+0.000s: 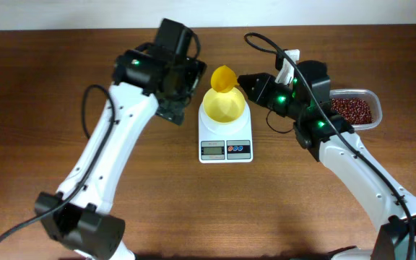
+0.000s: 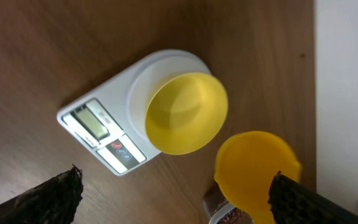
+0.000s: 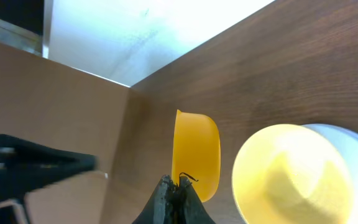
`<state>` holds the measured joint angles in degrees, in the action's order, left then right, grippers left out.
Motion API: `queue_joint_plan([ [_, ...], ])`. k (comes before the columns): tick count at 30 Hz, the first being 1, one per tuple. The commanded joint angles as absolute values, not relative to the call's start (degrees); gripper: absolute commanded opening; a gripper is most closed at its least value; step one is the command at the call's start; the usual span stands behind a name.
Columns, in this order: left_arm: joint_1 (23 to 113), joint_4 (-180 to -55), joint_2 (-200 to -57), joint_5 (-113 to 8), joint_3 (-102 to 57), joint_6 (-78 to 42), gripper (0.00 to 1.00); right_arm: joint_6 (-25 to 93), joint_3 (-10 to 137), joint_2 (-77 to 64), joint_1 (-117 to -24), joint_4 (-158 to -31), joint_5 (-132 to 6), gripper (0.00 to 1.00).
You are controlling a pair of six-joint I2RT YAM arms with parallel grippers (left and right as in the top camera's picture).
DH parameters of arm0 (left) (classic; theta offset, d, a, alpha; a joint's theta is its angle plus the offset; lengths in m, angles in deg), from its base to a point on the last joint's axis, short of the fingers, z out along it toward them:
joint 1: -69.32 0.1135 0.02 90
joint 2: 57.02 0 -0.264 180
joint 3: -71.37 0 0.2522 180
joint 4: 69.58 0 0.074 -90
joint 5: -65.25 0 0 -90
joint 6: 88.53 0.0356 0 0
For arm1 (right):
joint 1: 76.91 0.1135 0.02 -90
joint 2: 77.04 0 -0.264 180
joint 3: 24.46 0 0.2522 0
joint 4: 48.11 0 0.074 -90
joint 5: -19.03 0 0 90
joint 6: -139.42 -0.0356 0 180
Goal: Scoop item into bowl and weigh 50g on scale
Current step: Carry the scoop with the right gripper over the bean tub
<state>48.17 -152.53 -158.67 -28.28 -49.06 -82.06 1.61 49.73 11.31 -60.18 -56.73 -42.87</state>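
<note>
The scoop [image 3: 194,155] was pinched in the right gripper [image 3: 176,190] just beside the bowl [image 3: 291,174] on the scale [image 1: 225,137], the left gripper [image 2: 176,183] was held spread, and the beans [image 1: 352,110] were left well apart.

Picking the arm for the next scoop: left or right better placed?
Right. The right fingers grip the scoop beside the bowl, bean tub on that side. The left fingers are open, empty.
</note>
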Motion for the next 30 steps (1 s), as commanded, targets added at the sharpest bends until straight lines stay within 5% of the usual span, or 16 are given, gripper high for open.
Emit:
queue_joint_plan([
  [1, 49.61, -152.64, -156.2, -27.99, -49.15, -69.75, 0.99, 5.87, 50.41, 11.2, -60.48, -57.36, -44.49, 0.04],
  [13, 49.61, -155.17, -156.29, -27.43, -49.15, -61.62, 0.99, 29.78, 73.88, 6.29, -60.48, -91.13, -64.35, 0.04],
  [23, 49.61, -160.31, -156.33, -14.79, -49.15, -61.65, 0.99, 34.2, 79.32, 6.2, -60.5, -111.17, -105.31, 0.04],
  [30, 49.18, -159.54, -156.79, -14.81, -49.15, -46.24, 0.97, 32.23, 79.32, 6.18, -70.1, -113.73, -102.63, 0.04],
])
